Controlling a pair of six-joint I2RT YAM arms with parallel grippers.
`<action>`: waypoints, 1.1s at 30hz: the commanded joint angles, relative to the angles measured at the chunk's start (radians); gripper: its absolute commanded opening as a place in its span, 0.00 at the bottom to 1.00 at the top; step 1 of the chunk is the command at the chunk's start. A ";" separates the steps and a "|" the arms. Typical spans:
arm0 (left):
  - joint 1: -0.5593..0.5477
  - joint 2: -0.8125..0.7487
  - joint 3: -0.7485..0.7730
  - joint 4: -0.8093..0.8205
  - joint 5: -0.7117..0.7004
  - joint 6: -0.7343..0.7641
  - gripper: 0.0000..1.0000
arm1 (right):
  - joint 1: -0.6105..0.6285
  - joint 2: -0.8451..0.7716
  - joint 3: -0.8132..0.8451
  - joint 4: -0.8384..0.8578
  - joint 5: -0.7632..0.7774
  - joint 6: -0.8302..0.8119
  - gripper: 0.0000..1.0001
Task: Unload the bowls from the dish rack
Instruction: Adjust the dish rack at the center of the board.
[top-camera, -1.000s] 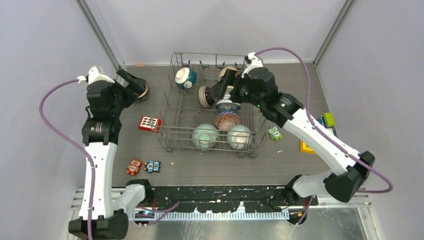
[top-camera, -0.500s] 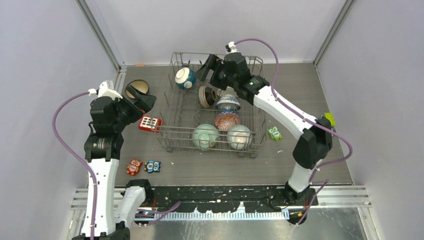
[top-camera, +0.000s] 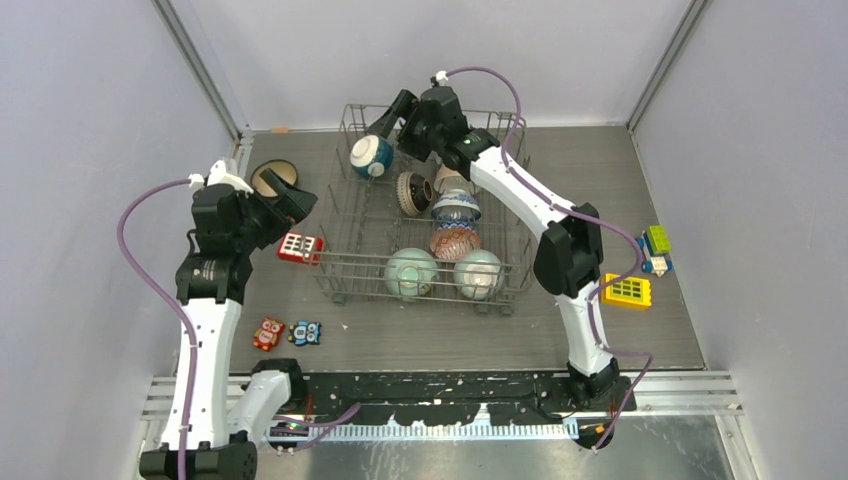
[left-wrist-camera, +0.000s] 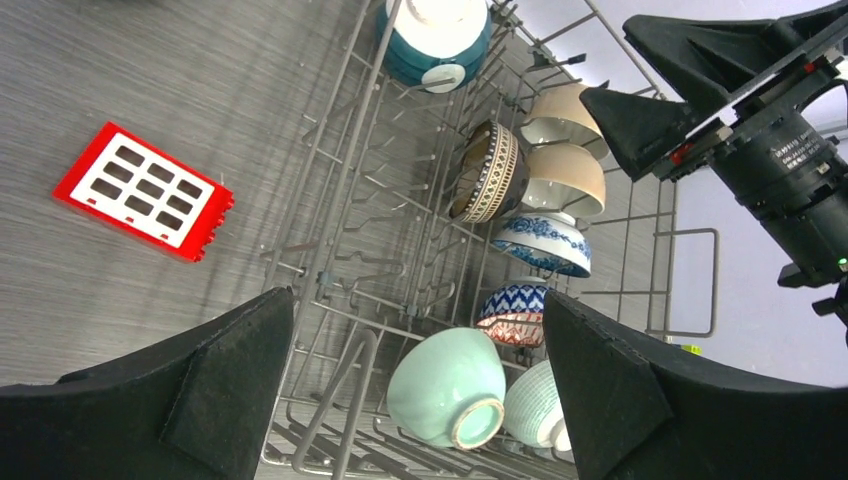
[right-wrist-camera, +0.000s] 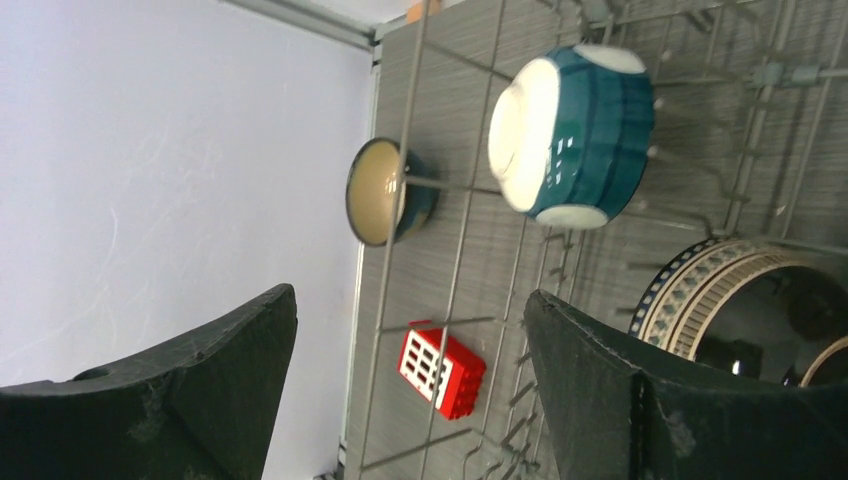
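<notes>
The grey wire dish rack (top-camera: 330, 262) stands mid-table and holds several bowls: a teal-and-white one (top-camera: 371, 155) at the rear left, a dark patterned one (top-camera: 412, 193), two cream ones (top-camera: 450, 178), a blue-and-white one (top-camera: 456, 207), a red patterned one (top-camera: 454, 240) and two pale green ones (top-camera: 411, 272) at the front. One dark bowl (top-camera: 273, 178) sits on the table left of the rack. My right gripper (top-camera: 385, 122) hangs open over the rack's rear left, just above the teal-and-white bowl (right-wrist-camera: 575, 135). My left gripper (top-camera: 297, 203) is open and empty between the dark bowl and the rack, facing the pale green bowl (left-wrist-camera: 447, 385).
A red block (top-camera: 300, 247) lies against the rack's left side. Two owl figures (top-camera: 268, 333) sit near the front left. Yellow (top-camera: 627, 290) and green (top-camera: 657, 240) blocks lie at the right. Grey walls close in the table on three sides.
My right arm has swung from the rack's middle rear to its rear left corner. My left gripper has drawn back from the dark bowl, which stays on the table.
</notes>
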 joint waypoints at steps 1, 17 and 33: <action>-0.008 0.023 0.009 0.001 -0.044 0.019 0.95 | -0.016 0.051 0.120 -0.047 -0.003 0.020 0.88; -0.155 0.124 0.062 -0.040 -0.231 0.098 0.94 | -0.004 0.176 0.251 -0.147 -0.018 0.026 0.90; -0.159 0.101 0.012 -0.060 -0.269 0.097 0.93 | 0.043 0.249 0.264 -0.160 0.124 0.139 0.96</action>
